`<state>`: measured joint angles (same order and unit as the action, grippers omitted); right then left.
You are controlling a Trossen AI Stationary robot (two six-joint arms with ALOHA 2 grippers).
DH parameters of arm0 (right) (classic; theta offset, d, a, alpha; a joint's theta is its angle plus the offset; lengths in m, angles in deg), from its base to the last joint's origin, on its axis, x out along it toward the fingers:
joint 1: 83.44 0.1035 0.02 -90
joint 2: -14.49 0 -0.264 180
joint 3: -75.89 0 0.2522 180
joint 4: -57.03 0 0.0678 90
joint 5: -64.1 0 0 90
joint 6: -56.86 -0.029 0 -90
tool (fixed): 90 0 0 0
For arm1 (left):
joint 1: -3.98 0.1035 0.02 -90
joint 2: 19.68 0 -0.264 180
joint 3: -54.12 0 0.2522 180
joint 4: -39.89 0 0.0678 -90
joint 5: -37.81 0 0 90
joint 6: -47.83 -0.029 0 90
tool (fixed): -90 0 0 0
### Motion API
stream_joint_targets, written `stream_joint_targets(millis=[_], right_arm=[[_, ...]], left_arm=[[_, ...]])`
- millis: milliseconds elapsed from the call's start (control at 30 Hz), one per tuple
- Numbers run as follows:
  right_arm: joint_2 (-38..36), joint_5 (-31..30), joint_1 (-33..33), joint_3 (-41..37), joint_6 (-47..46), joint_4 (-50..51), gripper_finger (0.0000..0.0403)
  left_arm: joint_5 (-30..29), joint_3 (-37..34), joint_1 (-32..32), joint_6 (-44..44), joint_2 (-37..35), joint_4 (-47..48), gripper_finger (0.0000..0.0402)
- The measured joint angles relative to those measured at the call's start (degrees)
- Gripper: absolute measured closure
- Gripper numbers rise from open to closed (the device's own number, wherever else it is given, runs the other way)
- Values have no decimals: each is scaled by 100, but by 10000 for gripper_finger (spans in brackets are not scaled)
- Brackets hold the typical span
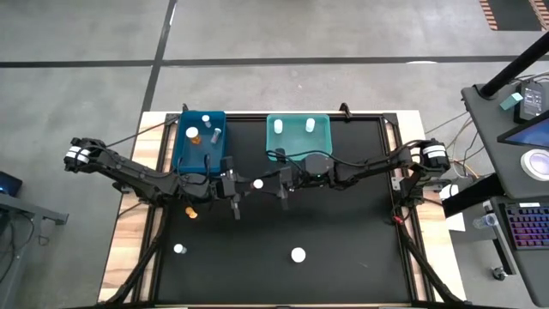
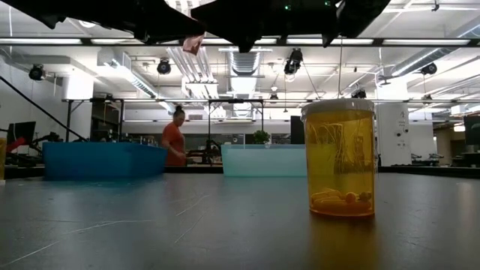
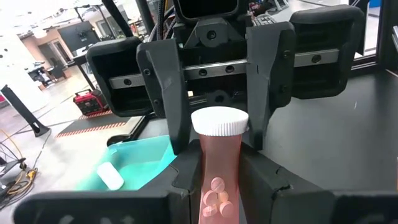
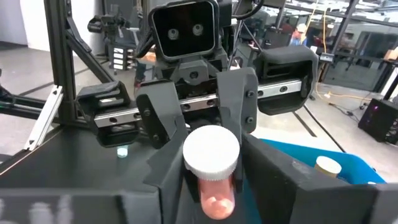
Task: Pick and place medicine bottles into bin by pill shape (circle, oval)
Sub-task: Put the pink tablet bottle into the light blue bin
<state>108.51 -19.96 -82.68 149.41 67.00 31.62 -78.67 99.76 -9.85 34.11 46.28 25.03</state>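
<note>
A clear bottle [image 3: 219, 165] with a white cap and pinkish round pills stands upright between both grippers' fingers; other white-capped bottles [image 1: 298, 255] stand well apart below them.

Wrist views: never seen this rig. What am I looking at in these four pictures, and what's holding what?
It is a robot with two dark arms working at a black table. One camera looks straight down, one sits at tabletop level, and one rides on each wrist, so each wrist picture faces the other arm. Mid-table, the left hand is shut on a small bottle with a white cap and pinkish pills inside. The right hand meets the same bottle from the opposite side. Behind them stand a blue bin and a teal bin, each with bottles inside. A few loose bottles sit nearer the front; the amber bottle in the tabletop picture is probably one. A person stands far behind.
</note>
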Motion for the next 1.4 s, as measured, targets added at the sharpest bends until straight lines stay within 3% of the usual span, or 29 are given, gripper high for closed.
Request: stream_joint_targets(millis=[300, 567, 767, 933, 1033, 1400], right_arm=[[-4, -14, 0, -4, 61, 4, 292], [-7, 1, -2, -4, -57, 75, 281], [-28, -57, -6, -8, -92, 344, 287], [-220, -950, -111, -13, -125, 1018, 282], [-343, -1358, -389, -8, -127, 1534, 282], [-140, -1366, -2135, -230, -712, 1788, 282]], left_arm=[[-19, 0, 0, 141, -4, 11, 332], [-12, -2, -2, 126, -36, 148, 239], [-451, 0, -4, 129, -267, 754, 191], [-560, -2, -4, 415, -672, 1576, 181], [-557, -2, -10, 629, -868, 1925, 180], [-556, -16, -13, 738, -935, 2025, 180]])
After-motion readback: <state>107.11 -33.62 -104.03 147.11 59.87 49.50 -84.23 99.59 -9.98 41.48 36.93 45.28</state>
